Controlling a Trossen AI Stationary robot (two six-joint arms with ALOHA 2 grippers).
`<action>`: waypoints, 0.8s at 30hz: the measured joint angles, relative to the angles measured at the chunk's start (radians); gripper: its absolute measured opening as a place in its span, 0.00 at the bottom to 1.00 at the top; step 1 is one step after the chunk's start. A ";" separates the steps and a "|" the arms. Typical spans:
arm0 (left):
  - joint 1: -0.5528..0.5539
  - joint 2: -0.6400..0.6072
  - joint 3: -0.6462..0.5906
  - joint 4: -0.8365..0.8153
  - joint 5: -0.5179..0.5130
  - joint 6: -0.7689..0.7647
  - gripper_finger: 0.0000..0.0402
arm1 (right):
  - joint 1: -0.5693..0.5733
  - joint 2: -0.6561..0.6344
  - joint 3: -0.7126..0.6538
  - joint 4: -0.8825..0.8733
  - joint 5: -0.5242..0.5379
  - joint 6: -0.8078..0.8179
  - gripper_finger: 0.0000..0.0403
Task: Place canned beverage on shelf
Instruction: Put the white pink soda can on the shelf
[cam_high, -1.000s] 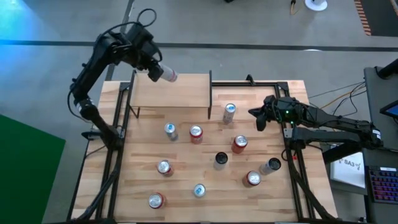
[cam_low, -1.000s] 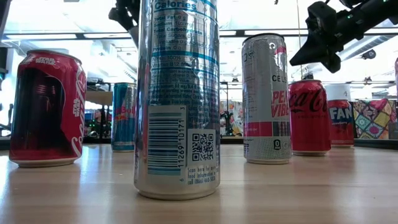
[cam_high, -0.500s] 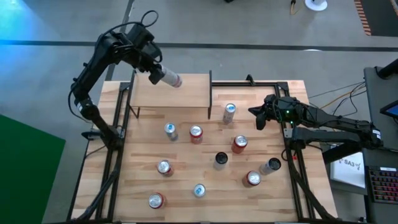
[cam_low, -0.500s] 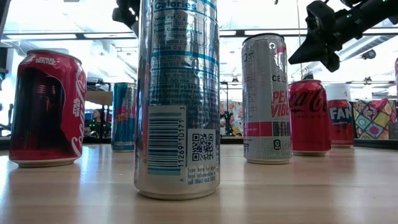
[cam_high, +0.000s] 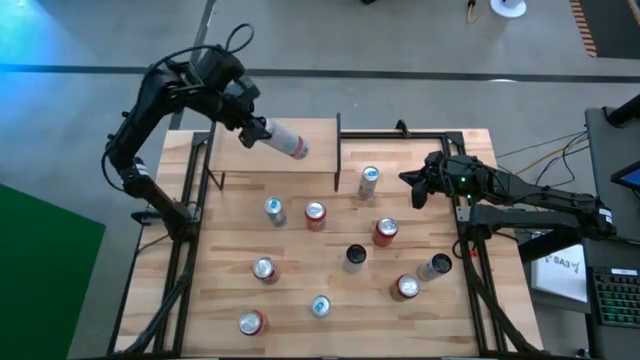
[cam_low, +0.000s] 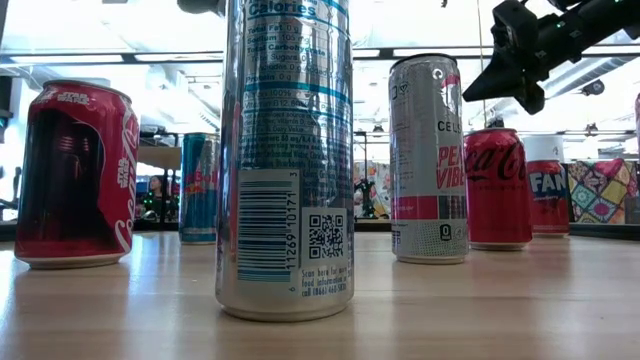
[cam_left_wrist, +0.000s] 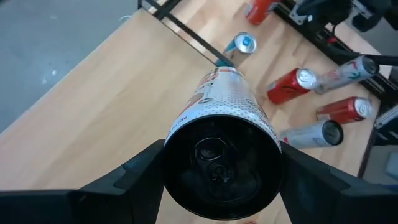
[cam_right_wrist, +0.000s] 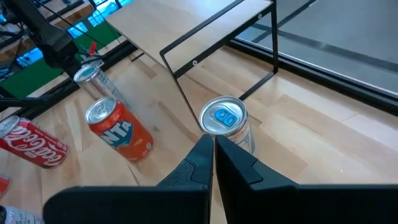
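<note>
My left gripper is shut on a slim white can with red speckles, held over the shelf, a raised board of light wood on thin black uprights at the table's far side. The left wrist view looks along the can from its dark top end. My right gripper is shut and empty, hovering at the table's right, next to an upright silver can with a blue top; its fingers show in the right wrist view and in the low view. My left gripper pinches the can's wall near its top end between its two fingers, one on each side. The fingers come from the table's far left, slanting down. The can sticks out ahead of them, strongly tilted, its bottom end over the shelf board; whether it touches the board I cannot tell.
Several cans stand upright on the tabletop in front of the shelf, among them a red one, an orange one and a dark-topped one. Black frame rails run along the table's left and right edges.
My left gripper has moved toward the table's right and near edges, out over the shelf, still shut on the can. The can has tipped further over, its bottom end reaching farther across the board.
</note>
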 joint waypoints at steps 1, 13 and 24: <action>0.001 -0.001 -0.008 0.001 -0.003 -0.005 0.60 | 0.000 0.000 0.000 0.000 0.000 -0.004 0.02; 0.026 -0.065 -0.162 -0.001 -0.143 0.069 0.60 | 0.000 0.000 0.000 -0.003 -0.003 -0.015 0.02; 0.015 -0.181 -0.253 -0.002 -0.226 0.332 0.60 | 0.000 0.000 0.000 -0.004 -0.003 -0.015 0.02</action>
